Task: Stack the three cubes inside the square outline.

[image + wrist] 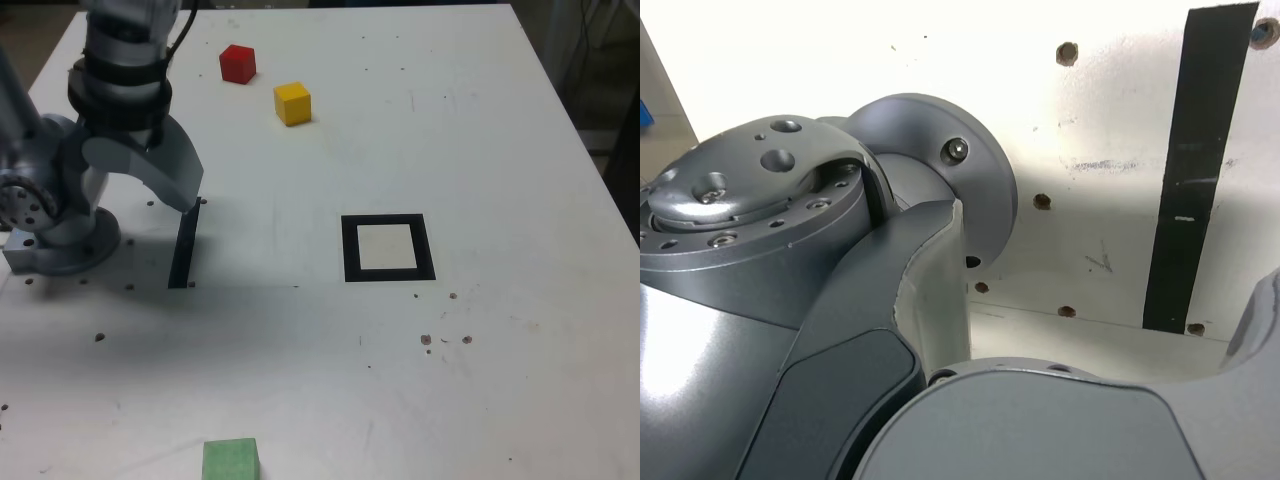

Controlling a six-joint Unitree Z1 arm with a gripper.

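Green cube (231, 461) nearest, well apart from open fingers (165, 185).

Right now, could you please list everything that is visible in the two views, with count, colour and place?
red cube: one, red, far part of the table, at the exterior view's left of the yellow one.
yellow cube: one, yellow, beside the red cube, apart from it.
green cube: one, green, at the near edge, partly cut off by the picture.
square outline: one, black border with white centre, middle of the table, nothing inside.
black strip: one, black, next to the arm's base.
table: one, white, with small holes and marks.
arm: one, grey, folded over its base at the exterior view's left.
gripper: one, grey, open, holding nothing.
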